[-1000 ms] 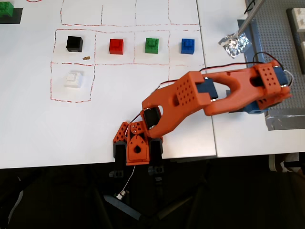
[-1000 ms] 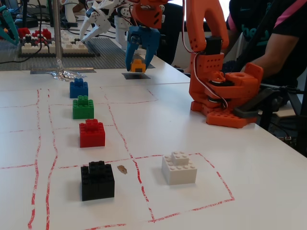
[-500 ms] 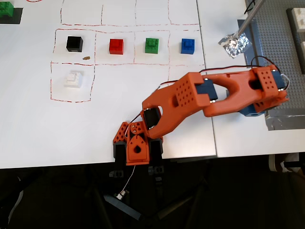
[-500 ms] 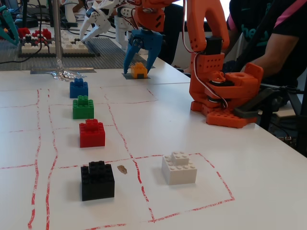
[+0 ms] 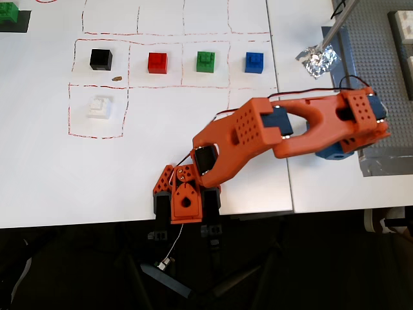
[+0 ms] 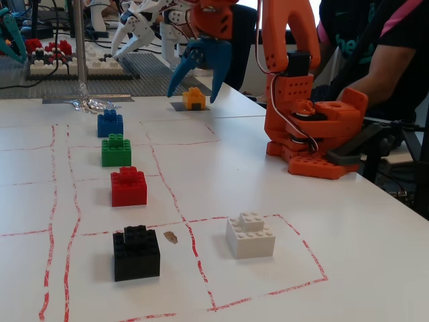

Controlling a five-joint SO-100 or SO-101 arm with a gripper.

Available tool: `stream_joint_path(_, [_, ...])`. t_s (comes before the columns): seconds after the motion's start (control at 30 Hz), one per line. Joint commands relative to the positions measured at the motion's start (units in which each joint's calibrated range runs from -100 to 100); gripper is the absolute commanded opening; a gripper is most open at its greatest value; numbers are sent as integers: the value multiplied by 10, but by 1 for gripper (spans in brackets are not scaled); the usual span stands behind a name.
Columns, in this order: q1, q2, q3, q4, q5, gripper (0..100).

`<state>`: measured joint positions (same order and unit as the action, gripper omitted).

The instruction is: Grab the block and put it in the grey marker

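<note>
In the fixed view, a black brick [image 6: 136, 253] and a white brick [image 6: 250, 235] sit near the desk's front edge; at its far edge the orange block [image 6: 194, 98] rests on the grey marker [image 6: 179, 106] (gripper [image 6: 194, 79] spread wide above, holding nothing).

Not much to read here, honestly. The only lettering was on the dark shirt [image 6: 348, 40] of the person at the upper right of the fixed view: a few teal letters, beside the orange arm, too partial to make out as a word. The bricks, the white surface [image 6: 268, 188] with its red hand-drawn grid lines and the arm itself carried no labels, numbers or brand marks that I could see in either view.
</note>
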<state>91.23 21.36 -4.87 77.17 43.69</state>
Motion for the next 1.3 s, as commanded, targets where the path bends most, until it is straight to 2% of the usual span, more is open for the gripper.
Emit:
stream_joint_path(0.0, [-5, -108, -97, 76, 19, 39])
stream_joint_path(0.23, [-50, -158, -165, 194, -3, 34])
stream_joint_path(0.4, [-135, -233, -120, 194, -68, 22])
stream_joint_path(0.57, [-263, -345, -10, 183, -146, 6])
stream_joint_path(0.7, [-382, -438, 102, 168, -206, 0])
stream_joint_path(0.83, [-506, -525, 212, 132, -274, 0])
stream_joint_path(1.0, [-652, -647, 370, 29, -355, 0])
stream_joint_path(1.27, [-840, -852, 621, -128, -416, 0])
